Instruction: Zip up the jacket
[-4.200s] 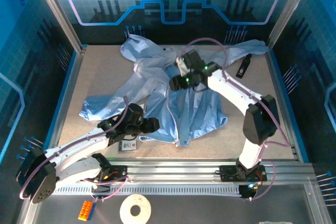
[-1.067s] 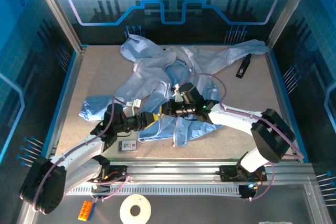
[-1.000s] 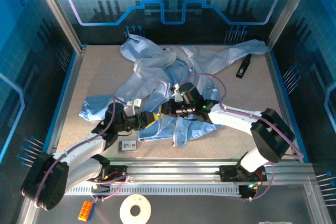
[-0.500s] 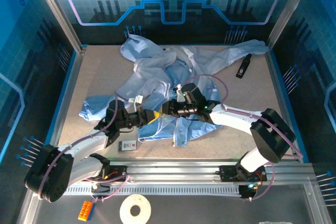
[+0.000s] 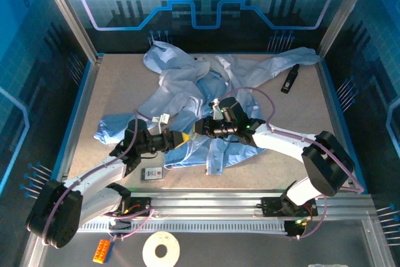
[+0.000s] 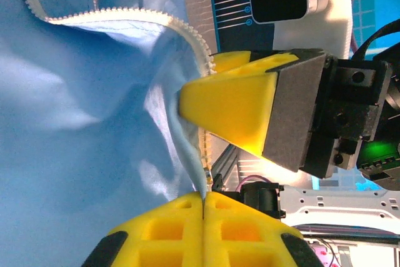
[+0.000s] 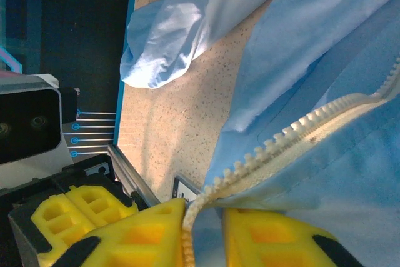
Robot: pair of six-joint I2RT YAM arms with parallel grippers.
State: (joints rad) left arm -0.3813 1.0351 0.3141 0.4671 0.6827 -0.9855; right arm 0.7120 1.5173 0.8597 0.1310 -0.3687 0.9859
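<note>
Table [image 5: 112, 92]: tan, speckled, w/ blue edging [image 5: 77, 120] on left & right sides. Far right: slim black device [image 5: 289, 79] lying flat on table, angled, type unclear. Near left-centre: small white card [image 5: 152, 173] w/ dark print, flat on table just short of the metal rail [image 5: 219, 203] along the near edge. Nearer than the rail, on a dark shelf: white tape roll [image 5: 161, 249]; orange & blue brick [image 5: 102, 251] left of it, apart. Far wall [image 5: 206, 4]: blue panel w/ grid and circuit-style graphic. Metal posts [image 5: 67, 17] at far corners.
</note>
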